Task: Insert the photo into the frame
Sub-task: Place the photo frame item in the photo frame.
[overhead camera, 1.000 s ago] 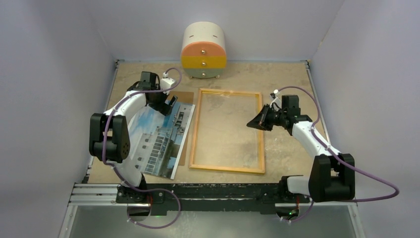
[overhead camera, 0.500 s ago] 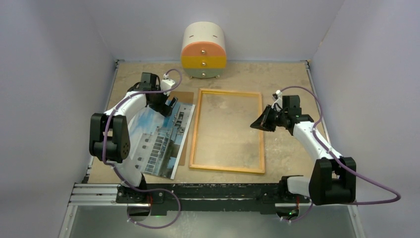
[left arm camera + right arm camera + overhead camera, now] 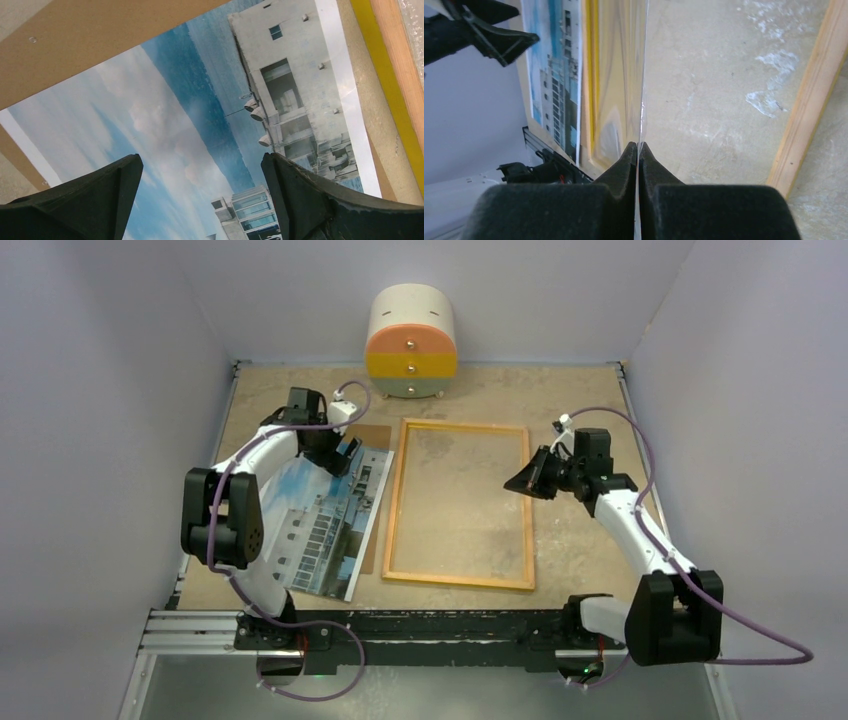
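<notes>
Left wrist shows the photo (image 3: pixel 200 125) lying beneath the spread left fingers (image 3: pixel 320 200).

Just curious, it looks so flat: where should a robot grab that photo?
Likely the far short edge, from above: the photo lies flat on the brown board, so only an edge can be pinched, and the open left gripper hangs there.

Round 3-drawer cabinet (image 3: pixel 411 344) at table (image 3: pixel 580 400) back; brown board (image 3: pixel 100 40) flat; clear sheet (image 3: pixel 619 75) tilted up.
</notes>
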`<state>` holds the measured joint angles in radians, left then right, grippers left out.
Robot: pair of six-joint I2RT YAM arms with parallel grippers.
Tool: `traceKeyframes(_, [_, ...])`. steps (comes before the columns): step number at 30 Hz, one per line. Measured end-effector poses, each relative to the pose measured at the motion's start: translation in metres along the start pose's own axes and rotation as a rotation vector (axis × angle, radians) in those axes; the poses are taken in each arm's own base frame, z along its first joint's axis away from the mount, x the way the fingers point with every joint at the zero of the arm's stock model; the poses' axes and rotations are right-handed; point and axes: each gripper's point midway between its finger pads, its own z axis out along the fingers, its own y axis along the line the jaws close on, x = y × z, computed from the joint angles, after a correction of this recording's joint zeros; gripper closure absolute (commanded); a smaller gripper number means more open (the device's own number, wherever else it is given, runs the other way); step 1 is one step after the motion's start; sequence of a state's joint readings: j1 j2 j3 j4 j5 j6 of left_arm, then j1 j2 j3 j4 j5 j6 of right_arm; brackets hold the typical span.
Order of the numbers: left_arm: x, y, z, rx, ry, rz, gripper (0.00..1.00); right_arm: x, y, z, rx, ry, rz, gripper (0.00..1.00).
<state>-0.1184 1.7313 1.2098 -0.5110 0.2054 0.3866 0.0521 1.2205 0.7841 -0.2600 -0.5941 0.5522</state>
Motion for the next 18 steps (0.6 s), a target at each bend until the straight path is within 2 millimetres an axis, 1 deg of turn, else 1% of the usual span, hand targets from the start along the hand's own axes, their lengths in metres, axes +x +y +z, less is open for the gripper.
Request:
traceKeyframes(5, [0.001, -0.015, 0.006, 0.023, 0.009, 0.027, 0.0, -0.008, 0.023, -0.009, -0.091, -0.046, -0.053, 1.0])
traceKeyframes(7, [0.001, -0.02, 0.008, 0.031, 0.011, 0.039, 0.0, -0.01, 0.029, -0.011, -0.117, -0.054, -0.063, 1.0])
traceKeyframes(10, [0.001, -0.025, 0.009, 0.037, 0.011, 0.048, 0.0, -0.012, 0.033, -0.011, -0.14, -0.057, -0.068, 1.0])
traceKeyframes(18, [-0.001, -0.025, 0.011, 0.029, 0.009, 0.055, 0.0, -0.017, 0.044, -0.009, -0.198, -0.062, -0.071, 1.0])
